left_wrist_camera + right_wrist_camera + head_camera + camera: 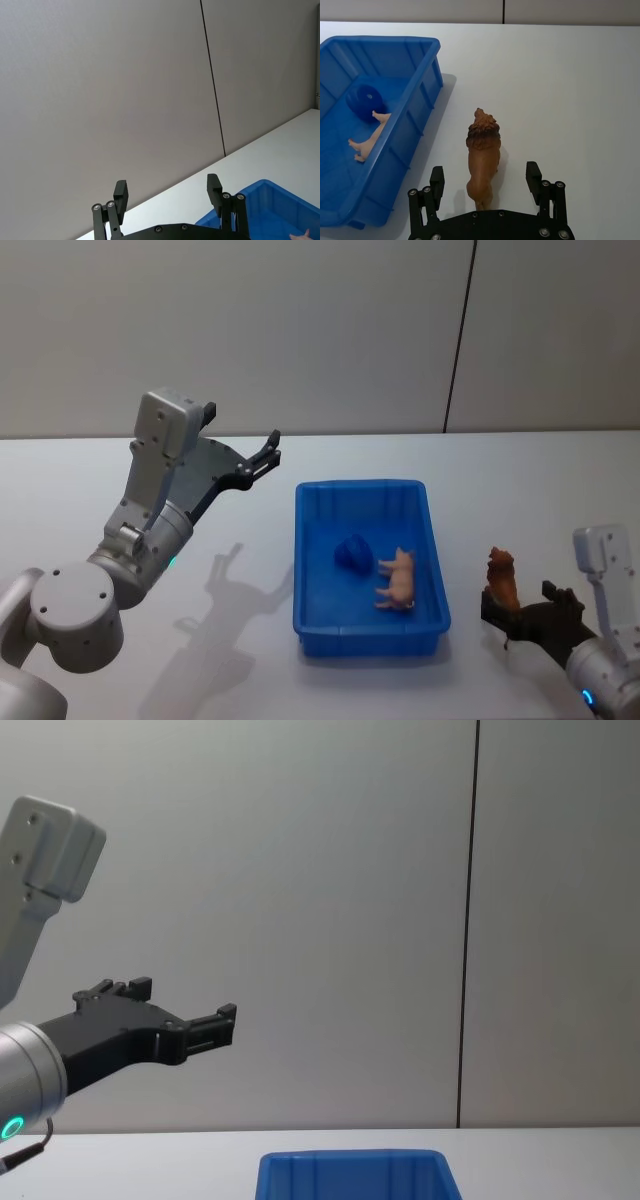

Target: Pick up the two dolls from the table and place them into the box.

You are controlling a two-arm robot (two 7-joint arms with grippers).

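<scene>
A brown lion doll (483,150) stands on the white table (120,490), just right of the blue box (360,485). My right gripper (485,179) is open, with one finger on either side of the lion's hindquarters and a gap between each finger and the doll. From the head, the right gripper (522,612) sits low at the table's right front, with the lion (501,578) at its tips. A pink pig doll (398,580) lies inside the box. My left gripper (265,455) hangs open and empty, raised left of the box.
A small dark blue round object (353,554) lies in the box beside the pig. A grey wall panel with a dark vertical seam (468,920) stands behind the table. The box rim (350,1158) shows low in the chest view.
</scene>
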